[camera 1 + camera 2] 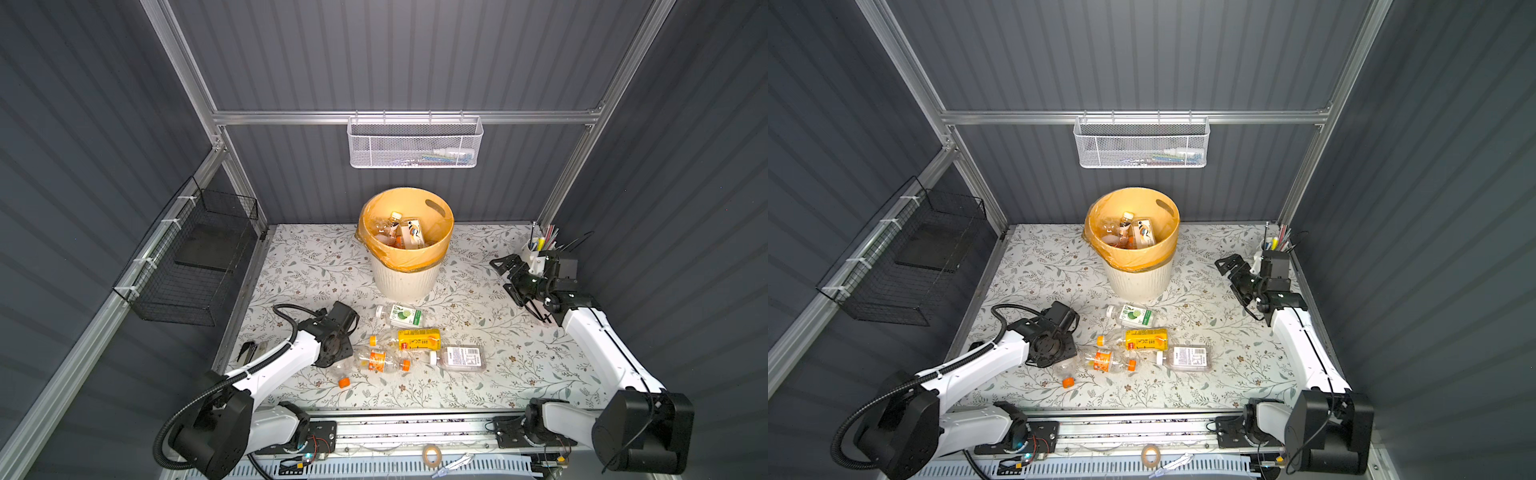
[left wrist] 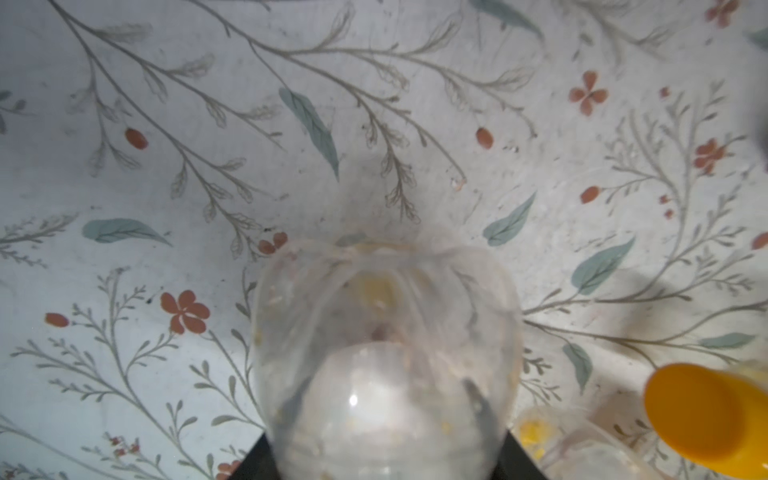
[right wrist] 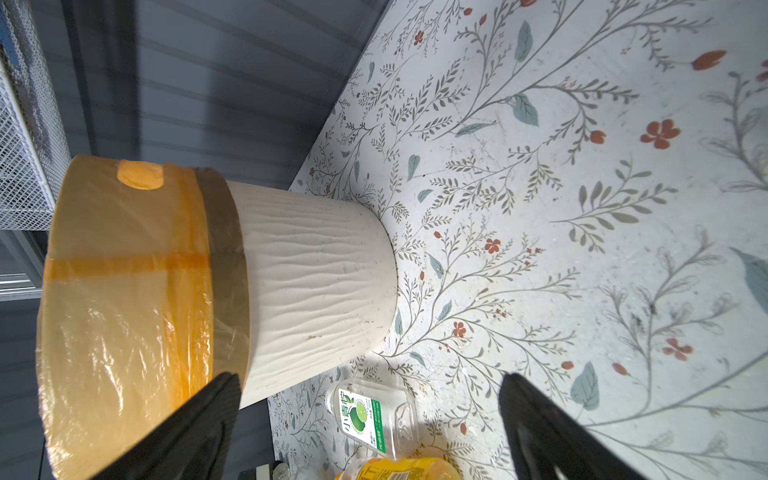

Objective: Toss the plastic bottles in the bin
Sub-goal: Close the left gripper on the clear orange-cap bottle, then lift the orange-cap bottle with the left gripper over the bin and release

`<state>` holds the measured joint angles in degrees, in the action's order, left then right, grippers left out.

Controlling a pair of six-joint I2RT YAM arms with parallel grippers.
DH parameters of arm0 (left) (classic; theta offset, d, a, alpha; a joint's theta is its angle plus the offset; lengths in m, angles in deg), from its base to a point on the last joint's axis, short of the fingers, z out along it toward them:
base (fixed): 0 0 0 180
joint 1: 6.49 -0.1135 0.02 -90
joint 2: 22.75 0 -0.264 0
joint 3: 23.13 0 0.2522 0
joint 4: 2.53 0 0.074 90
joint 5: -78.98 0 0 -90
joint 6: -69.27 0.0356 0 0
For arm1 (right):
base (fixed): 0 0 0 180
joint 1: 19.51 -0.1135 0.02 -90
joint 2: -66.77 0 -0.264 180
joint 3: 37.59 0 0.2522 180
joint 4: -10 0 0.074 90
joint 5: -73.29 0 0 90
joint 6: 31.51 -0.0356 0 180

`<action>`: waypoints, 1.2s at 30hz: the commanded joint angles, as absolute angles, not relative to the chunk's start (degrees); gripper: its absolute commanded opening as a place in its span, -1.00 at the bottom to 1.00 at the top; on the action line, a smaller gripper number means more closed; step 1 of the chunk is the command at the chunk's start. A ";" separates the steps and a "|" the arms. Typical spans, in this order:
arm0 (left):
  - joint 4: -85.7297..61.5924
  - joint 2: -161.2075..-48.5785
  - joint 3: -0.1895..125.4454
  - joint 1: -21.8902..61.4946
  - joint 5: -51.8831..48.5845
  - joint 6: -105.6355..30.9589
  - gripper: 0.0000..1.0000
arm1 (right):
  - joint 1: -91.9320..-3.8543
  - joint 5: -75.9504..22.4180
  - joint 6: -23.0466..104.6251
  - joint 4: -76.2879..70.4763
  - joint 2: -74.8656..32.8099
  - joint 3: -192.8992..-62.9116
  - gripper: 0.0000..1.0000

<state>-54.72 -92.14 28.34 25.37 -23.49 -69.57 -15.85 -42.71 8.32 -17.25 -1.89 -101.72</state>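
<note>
Left hand clenched on a clear unlabelled plastic bottle on the floral table; right hand released, empty, near the right edge; four labelled plastic bottles lie before the round cream ribbed bin, bare table to their right; one lime-pictured green label, script unreadable.

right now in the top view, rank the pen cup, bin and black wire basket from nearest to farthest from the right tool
From the right tool:
1. pen cup, just behind it at the right edge
2. bin, middle of the table, far side
3. black wire basket, on the left wall
</note>
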 commanded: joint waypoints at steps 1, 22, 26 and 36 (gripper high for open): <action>-55.95 -86.94 32.41 25.50 -27.65 -72.17 0.00 | -14.86 -43.24 8.11 -16.23 -1.23 -100.57 0.98; -37.46 -116.51 97.03 22.68 -10.85 -55.93 0.22 | -10.03 -46.75 7.44 -14.74 6.04 -91.99 0.98; -39.70 -123.54 105.39 23.22 -4.13 -55.66 0.89 | -9.89 -46.52 9.20 -17.02 6.29 -93.09 0.98; -30.01 -107.63 86.49 23.22 -11.30 -49.35 0.99 | -9.84 -47.36 5.48 -14.84 6.65 -89.70 0.98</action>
<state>-34.40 -113.29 88.97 23.25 -8.71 -53.13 -10.01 -46.32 7.07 -15.46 6.11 -91.45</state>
